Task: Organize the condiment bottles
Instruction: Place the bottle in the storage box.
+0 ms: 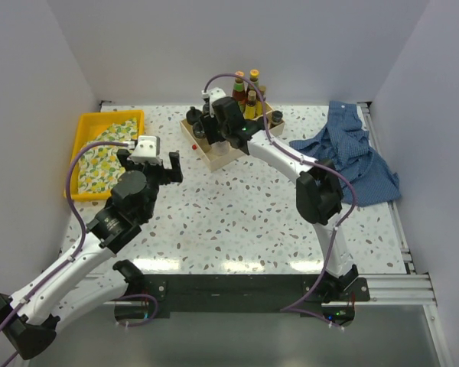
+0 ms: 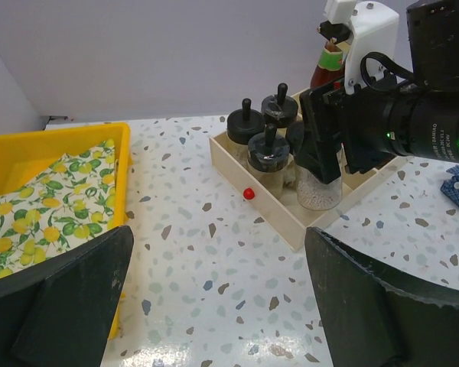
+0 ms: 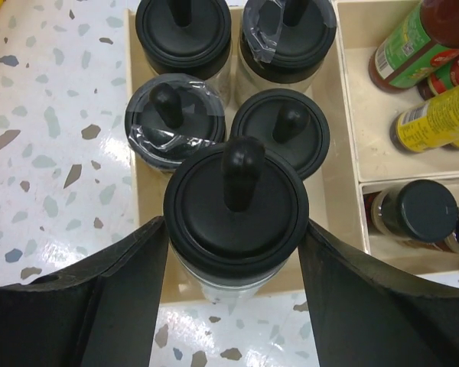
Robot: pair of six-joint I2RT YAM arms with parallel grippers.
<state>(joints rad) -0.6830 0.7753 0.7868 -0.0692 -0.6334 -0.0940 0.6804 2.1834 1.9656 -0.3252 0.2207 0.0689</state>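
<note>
My right gripper is shut on a squat clear jar with a black knobbed lid. It holds the jar upright at the near corner of the pale wooden box. The held jar also shows in the left wrist view, low inside the box. Several more black-lidded jars stand behind it in the same compartment. Slim red sauce bottles and a yellow one stand in the far compartment. A tiny dark-capped bottle sits in another. My left gripper is open and empty over the table.
A yellow tray holding a lemon-print cloth sits at the left. A blue shirt lies crumpled at the right. A small red object lies on the table against the box's front wall.
</note>
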